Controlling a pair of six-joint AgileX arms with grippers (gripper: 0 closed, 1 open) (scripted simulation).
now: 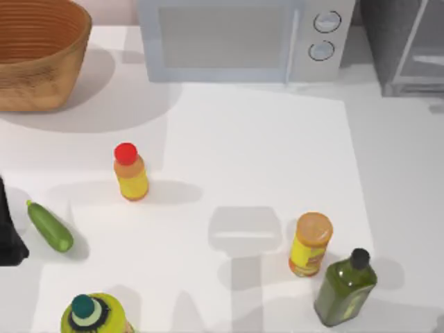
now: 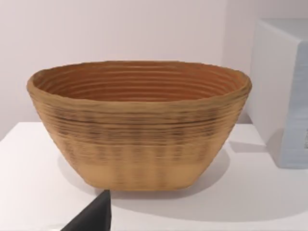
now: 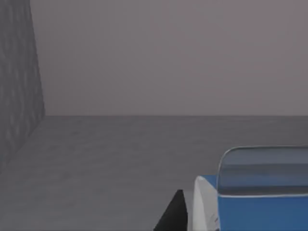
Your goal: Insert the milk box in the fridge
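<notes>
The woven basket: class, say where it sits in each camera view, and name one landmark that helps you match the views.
Top view: the woven basket sits at the table's far left corner, cut by the picture's edge, left of the microwave.
Left wrist view: the basket stands whole in the middle.
Right wrist view: this one faces grey surfaces and the milk box instead.
Shared landmark: the microwave, whose pale side stands beside the basket in the left wrist view.
</notes>
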